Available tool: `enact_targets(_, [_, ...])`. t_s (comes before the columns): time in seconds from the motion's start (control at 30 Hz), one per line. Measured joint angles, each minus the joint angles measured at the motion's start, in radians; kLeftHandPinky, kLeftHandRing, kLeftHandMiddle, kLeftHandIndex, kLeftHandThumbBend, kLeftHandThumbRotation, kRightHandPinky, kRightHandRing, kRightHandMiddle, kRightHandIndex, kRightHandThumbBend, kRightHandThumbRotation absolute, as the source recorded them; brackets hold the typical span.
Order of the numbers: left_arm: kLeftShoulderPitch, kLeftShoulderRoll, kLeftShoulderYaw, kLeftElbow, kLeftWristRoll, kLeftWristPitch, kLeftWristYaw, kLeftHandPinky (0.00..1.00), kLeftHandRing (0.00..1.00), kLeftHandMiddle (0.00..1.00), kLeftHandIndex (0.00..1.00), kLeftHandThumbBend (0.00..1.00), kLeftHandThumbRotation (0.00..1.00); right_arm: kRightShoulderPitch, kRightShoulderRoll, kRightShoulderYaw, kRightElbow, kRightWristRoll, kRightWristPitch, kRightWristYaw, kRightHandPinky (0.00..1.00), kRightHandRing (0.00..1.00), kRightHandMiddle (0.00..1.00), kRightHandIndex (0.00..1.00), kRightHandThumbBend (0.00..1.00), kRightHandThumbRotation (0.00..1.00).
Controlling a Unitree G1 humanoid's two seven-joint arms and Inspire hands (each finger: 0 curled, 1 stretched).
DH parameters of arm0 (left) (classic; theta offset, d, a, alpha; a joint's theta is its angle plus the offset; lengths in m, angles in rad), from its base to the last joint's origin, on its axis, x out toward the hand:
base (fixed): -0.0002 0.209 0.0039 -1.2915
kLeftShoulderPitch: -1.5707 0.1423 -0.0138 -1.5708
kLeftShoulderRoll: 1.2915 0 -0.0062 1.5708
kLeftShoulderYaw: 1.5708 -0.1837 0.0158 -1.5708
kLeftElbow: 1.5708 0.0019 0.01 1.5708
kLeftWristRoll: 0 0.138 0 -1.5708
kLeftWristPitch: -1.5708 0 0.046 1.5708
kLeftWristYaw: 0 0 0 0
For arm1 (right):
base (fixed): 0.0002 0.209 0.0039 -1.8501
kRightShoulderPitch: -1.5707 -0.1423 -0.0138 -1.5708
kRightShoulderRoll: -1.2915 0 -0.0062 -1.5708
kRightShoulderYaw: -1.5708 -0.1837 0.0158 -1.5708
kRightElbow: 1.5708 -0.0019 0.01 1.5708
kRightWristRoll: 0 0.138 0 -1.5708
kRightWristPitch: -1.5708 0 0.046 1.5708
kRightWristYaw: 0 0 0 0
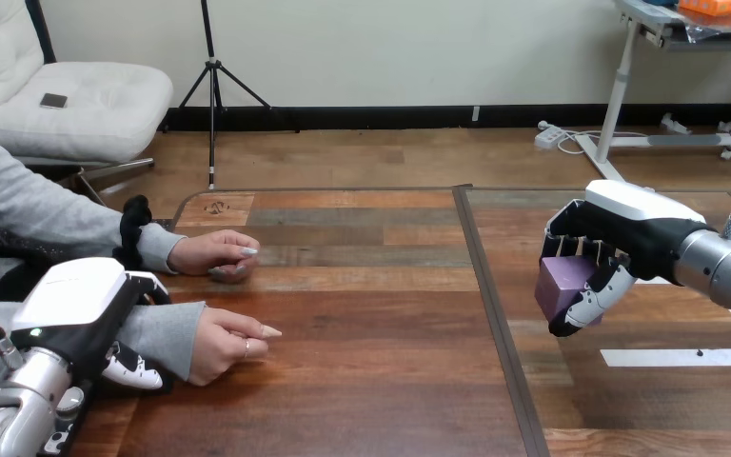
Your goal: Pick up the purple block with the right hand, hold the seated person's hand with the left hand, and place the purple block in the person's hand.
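Observation:
The purple block (pixel 563 284) hangs above the right half of the table, and my right hand (pixel 619 243) is shut on it, with fingers over its top and the thumb under its front edge. At the lower left, my left hand (pixel 76 305) is on the grey-sleeved wrist of the person's nearer hand (pixel 227 343). Its fingers (pixel 136 367) curl over the far side of that wrist and the thumb is at its near side. The nearer hand rests on the table, loosely closed on its side. The person's farther hand (pixel 211 252) lies loosely curled on the table behind it.
A dark seam (pixel 495 314) runs front to back between the two wooden tabletops. A strip of white tape (pixel 676 357) lies on the right tabletop below my right forearm. Bare wood (pixel 381 333) lies between the person's hands and the block.

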Motion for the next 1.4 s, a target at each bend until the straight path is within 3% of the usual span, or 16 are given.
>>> enact_targets(1.1, [-0.041, 0.000, -0.007, 0.080, -0.050, -0.051, -0.021, 0.27, 0.34, 0.42, 0.42, 0.86, 0.00, 0.000, 0.000, 0.000, 0.000, 0.000, -0.005, -0.003, 0.36, 0.41, 0.45, 0.44, 0.80, 0.00])
enact_targets(1.4, [-0.053, -0.001, -0.008, 0.099, -0.058, -0.051, -0.033, 0.26, 0.33, 0.41, 0.41, 0.86, 0.00, 0.000, 0.000, 0.000, 0.000, 0.000, -0.005, -0.003, 0.35, 0.40, 0.45, 0.44, 0.80, 0.00])
